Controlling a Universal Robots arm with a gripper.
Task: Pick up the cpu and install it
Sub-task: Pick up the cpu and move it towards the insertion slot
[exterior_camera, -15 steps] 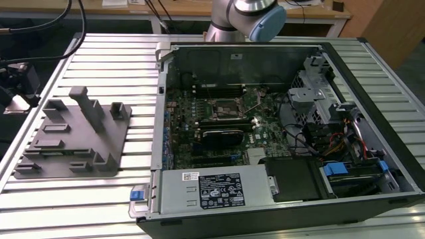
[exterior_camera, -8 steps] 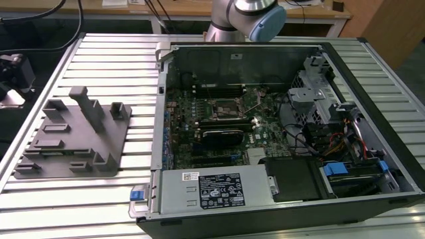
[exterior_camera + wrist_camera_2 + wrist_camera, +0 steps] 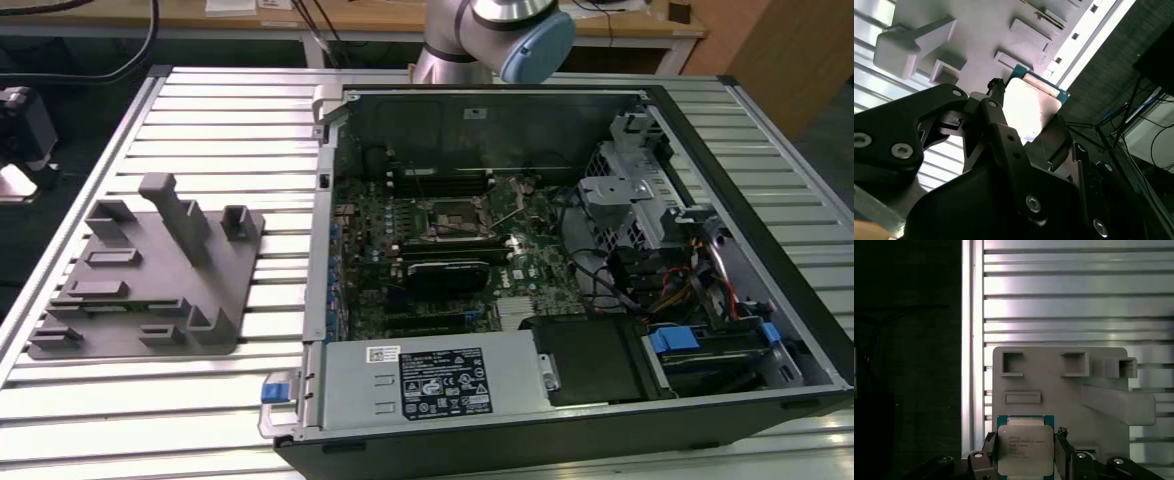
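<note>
The cpu (image 3: 1024, 445) is gripped between the two black fingers (image 3: 988, 452) of the gripper (image 3: 1025, 456), and the jaws are closed against two opposite sides of the chip. In the first wrist view the silver metal top is turned toward the camera and a thin green rim is seen around it. Several lines of dark print are carried on that top, but they are too small to be made out. In the second wrist view the cpu (image 3: 1031, 107) is seen from the side, held at the fingertips of the gripper (image 3: 1029, 131), with strong glare on its face and the green rim along its far edge. In both wrist views the grey fixture tray (image 3: 1054, 390) is seen beyond the held chip, resting on the ribbed metal table (image 3: 1079, 290) near one long edge of it. In the exterior view the fixture tray (image 3: 147, 290) lies toward the table's (image 3: 227, 130) edge at the exterior view's left. An open computer case (image 3: 320, 250) lies on the table at the exterior view's right. The motherboard socket (image 3: 447, 222) is exposed inside the case. A small white label and a large black printed label are fixed to the power supply (image 3: 427, 385) along the case's near side, and their text cannot be resolved. The robot arm (image 3: 494, 35) is seen beyond the table's far edge.
</note>
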